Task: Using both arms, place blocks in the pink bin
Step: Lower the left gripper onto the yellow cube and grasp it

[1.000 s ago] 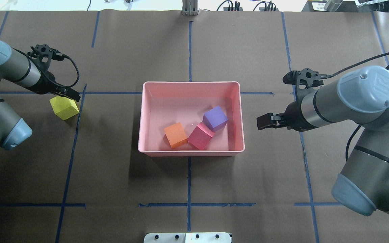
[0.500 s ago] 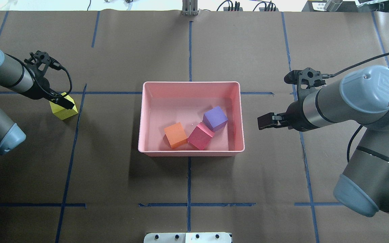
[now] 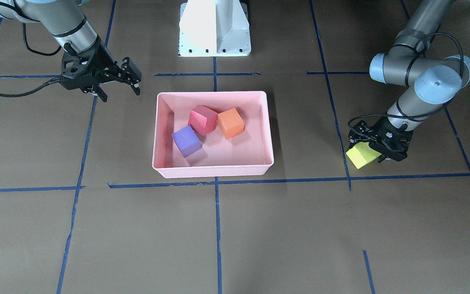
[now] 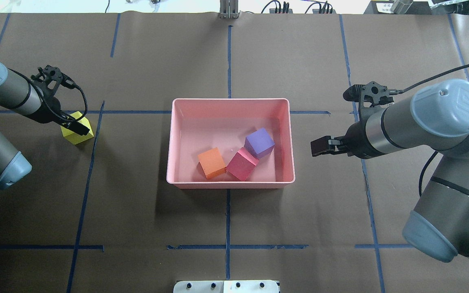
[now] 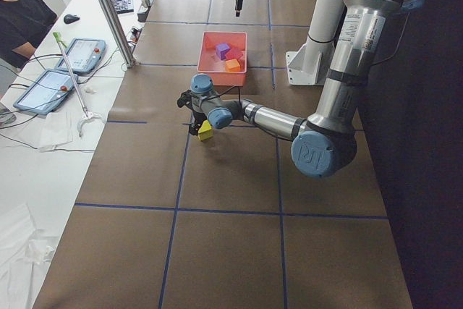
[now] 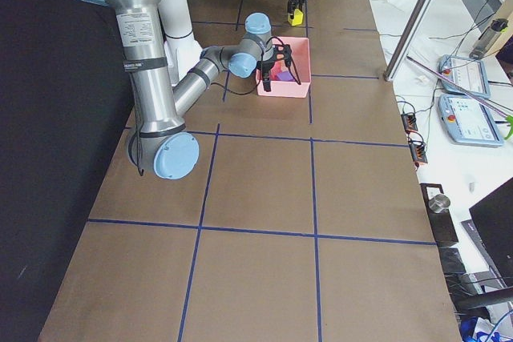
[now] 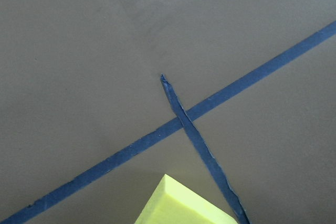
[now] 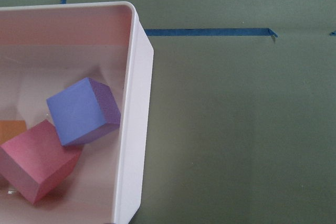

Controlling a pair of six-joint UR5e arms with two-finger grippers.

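Note:
The yellow-green block (image 4: 71,136) sits on the table at the far left; it also shows in the front view (image 3: 359,156) and at the bottom of the left wrist view (image 7: 184,205). My left gripper (image 4: 77,127) is lowered over it, open, with a finger on either side (image 3: 375,149). The pink bin (image 4: 230,184) holds the purple block (image 4: 259,142), the red-pink block (image 4: 242,163) and the orange block (image 4: 212,162). My right gripper (image 4: 318,146) hovers open and empty just right of the bin (image 3: 120,93).
The white pedestal base (image 3: 214,28) stands on the near side of the bin. Blue tape lines (image 4: 228,246) cross the brown table cover. A white box (image 4: 226,287) lies at the near edge. An operator and tablets sit past the table's far side (image 5: 29,19).
My left gripper has moved down and slightly left onto the yellow-green block, which has stayed in place. My right arm has barely moved.

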